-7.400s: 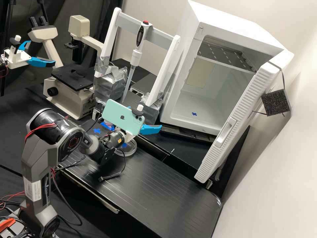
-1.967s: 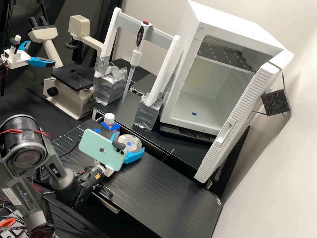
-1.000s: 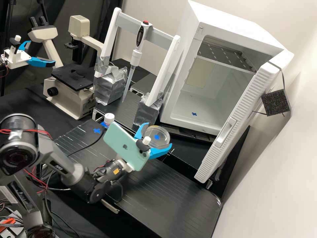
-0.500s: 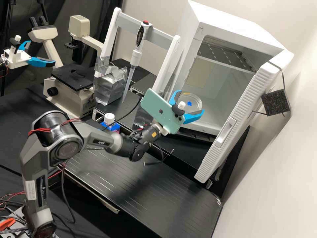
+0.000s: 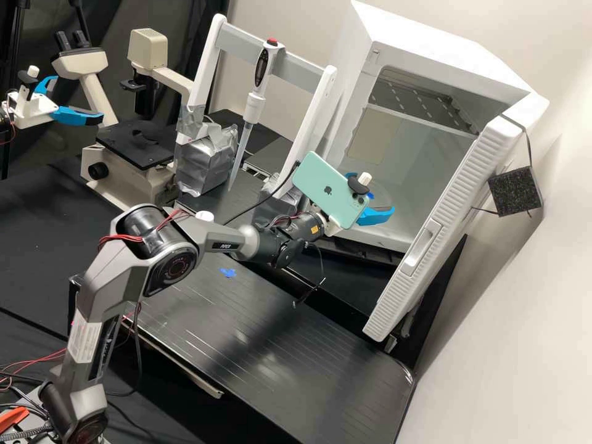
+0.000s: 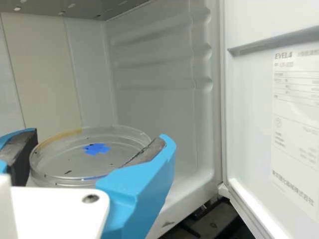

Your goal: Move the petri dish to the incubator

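Observation:
In the high view the gripper [image 5: 376, 216] is at the open front of the white incubator [image 5: 345, 229], below its shelf, partly hidden behind a mint-green phone. From the wrist, the gripper [image 6: 99, 137] is shut on the clear petri dish [image 6: 75, 159], one blue finger at each side of its rim. The dish lies roughly level and bears a blue mark. Beyond it are the incubator's inner walls [image 6: 149, 74]. How far the dish stands above the chamber floor, I cannot tell.
The incubator door [image 5: 431, 240] stands open at the right. A pipette [image 5: 253, 108] hangs on a white stand [image 5: 313, 123] left of the incubator, near a microscope [image 5: 132, 163]. A white-capped bottle [image 5: 205, 216] is behind the arm; a blue cross [image 5: 228, 272] marks the bench.
The dish was picked up from the bench by the gripper, then carried up and rightward to the incubator. Over the last half second, the gripper has moved a little farther toward the chamber.

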